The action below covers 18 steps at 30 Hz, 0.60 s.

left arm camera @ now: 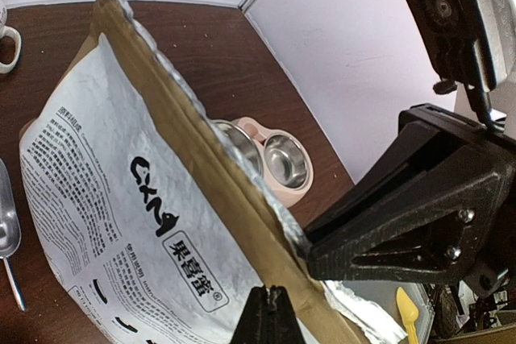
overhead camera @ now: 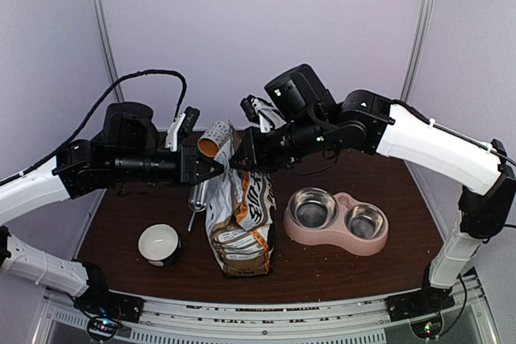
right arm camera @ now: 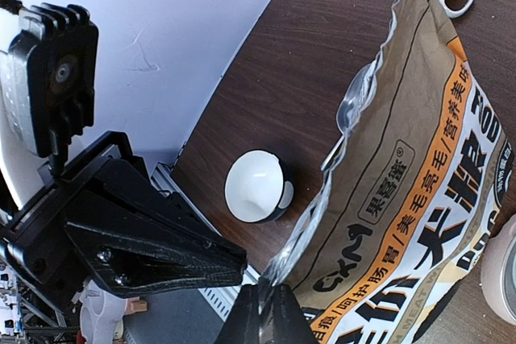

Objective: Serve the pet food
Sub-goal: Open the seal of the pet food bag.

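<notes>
The pet food is hidden; none shows outside the bag. The printed bag (overhead camera: pixel 239 217) stands upright mid-table. My left gripper (overhead camera: pixel 221 168) comes in from the left and is shut on nothing, just beside the bag's top edge (left arm camera: pixel 272 312). My right gripper (overhead camera: pixel 237 160) comes in from the right, facing it, and is shut on the opposite foil lip of the same top edge (right arm camera: pixel 271 312). The two sets of tips are nearly touching above the bag. The pink double bowl (overhead camera: pixel 337 220) with two empty steel cups sits to the bag's right.
A white bowl with a black outside (overhead camera: pixel 159 244) sits front left of the bag. A metal scoop (overhead camera: pixel 196 197) lies just left of the bag. A patterned mug (overhead camera: pixel 214 138) lies behind it. White walls close in the table at the back and sides.
</notes>
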Motion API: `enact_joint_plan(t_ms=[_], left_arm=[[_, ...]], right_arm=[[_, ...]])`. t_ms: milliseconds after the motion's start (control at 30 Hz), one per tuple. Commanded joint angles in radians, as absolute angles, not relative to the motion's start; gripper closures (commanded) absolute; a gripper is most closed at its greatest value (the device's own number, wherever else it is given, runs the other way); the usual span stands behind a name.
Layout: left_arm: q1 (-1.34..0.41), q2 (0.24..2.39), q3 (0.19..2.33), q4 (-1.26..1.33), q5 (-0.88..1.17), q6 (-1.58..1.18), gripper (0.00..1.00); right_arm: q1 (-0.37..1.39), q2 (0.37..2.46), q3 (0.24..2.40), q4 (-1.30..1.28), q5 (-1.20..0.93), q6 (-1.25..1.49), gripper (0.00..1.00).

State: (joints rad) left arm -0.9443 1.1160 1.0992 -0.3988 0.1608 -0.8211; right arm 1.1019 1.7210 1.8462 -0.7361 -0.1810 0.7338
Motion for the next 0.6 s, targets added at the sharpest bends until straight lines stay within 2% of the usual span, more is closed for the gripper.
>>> enact_joint_plan(t_ms=[0, 133, 167, 233, 300, 433, 567], left_arm=[[-0.945, 1.095, 1.091, -0.376, 0.155, -0.813, 1.00], [-0.945, 1.094, 1.092, -0.368, 0.153, -0.811, 0.99], [-0.945, 1.094, 1.093, -0.363, 0.153, -0.809, 0.97], [-0.945, 1.092, 1.096, -0.354, 0.156, -0.808, 0.90], [-0.945, 1.093, 1.099, -0.343, 0.159, -0.805, 0.83], [-0.945, 1.099, 1.100, -0.318, 0.168, -0.806, 0.60], [-0.946, 1.121, 1.110, -0.305, 0.181, -0.806, 0.48]], right_arm=[[1.108, 1.754, 1.871, -0.773, -0.149, 0.737, 0.92], [1.109, 1.761, 1.876, -0.776, -0.147, 0.737, 0.92], [1.109, 1.763, 1.876, -0.778, -0.145, 0.736, 0.94], [1.109, 1.764, 1.873, -0.781, -0.141, 0.737, 0.99], [1.110, 1.762, 1.869, -0.780, -0.135, 0.739, 1.00], [1.111, 1.750, 1.863, -0.778, -0.119, 0.739, 1.00], [1.110, 1.729, 1.846, -0.759, -0.109, 0.744, 1.00]])
